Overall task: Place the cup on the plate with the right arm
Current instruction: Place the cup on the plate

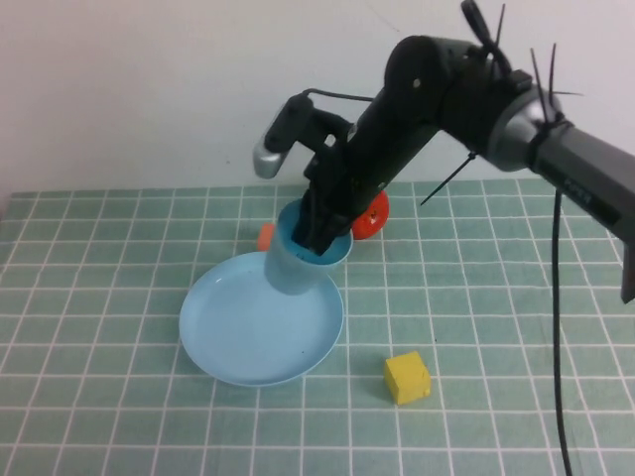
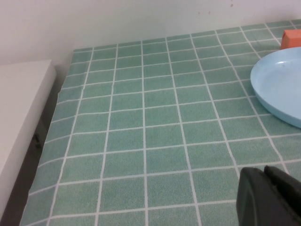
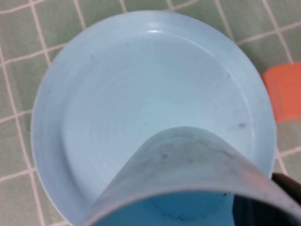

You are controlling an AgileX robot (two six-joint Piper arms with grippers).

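Observation:
The light blue cup (image 1: 298, 266) hangs tilted over the far edge of the round light blue plate (image 1: 248, 337). My right gripper (image 1: 319, 236) is shut on the cup's rim, one finger inside it. In the right wrist view the cup's wall (image 3: 188, 160) fills the near part, with the plate (image 3: 141, 84) below it and a dark fingertip (image 3: 277, 181) outside the rim. I cannot tell whether the cup's base touches the plate. My left gripper (image 2: 265, 181) is shut and empty, held well above the height of the table top, out of the high view.
A yellow cube (image 1: 408, 378) lies right of the plate, nearer the front. A red-orange round thing (image 1: 370, 216) sits behind the cup. An orange block (image 1: 265, 236) lies by the plate's far edge, also in the right wrist view (image 3: 284, 92). A white ledge (image 2: 19, 122) borders the table.

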